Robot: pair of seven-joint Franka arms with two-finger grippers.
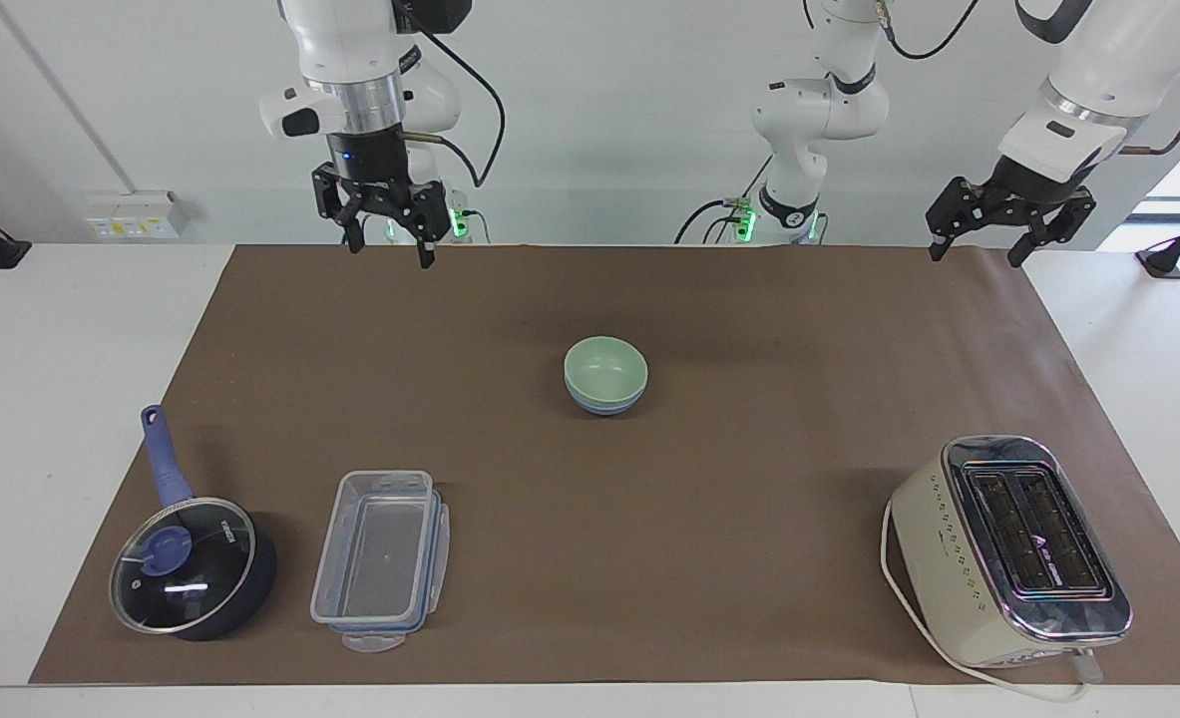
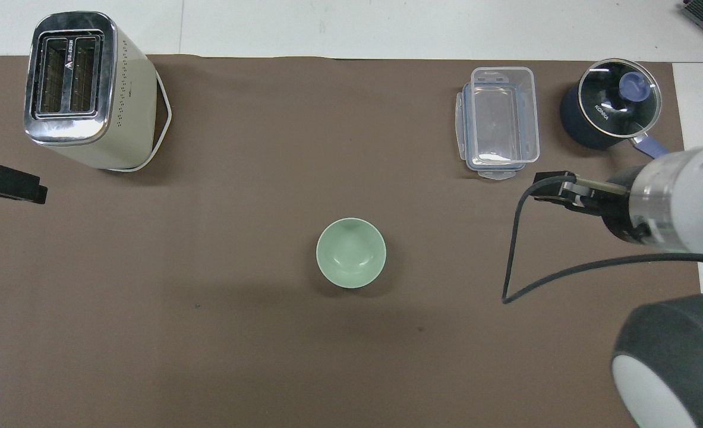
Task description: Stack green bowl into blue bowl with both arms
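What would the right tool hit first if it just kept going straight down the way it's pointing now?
Probably only the brown mat. The right tool hangs open, pointing down over the mat, at the right arm's end. Nothing lies under it, though depth is hard to judge.
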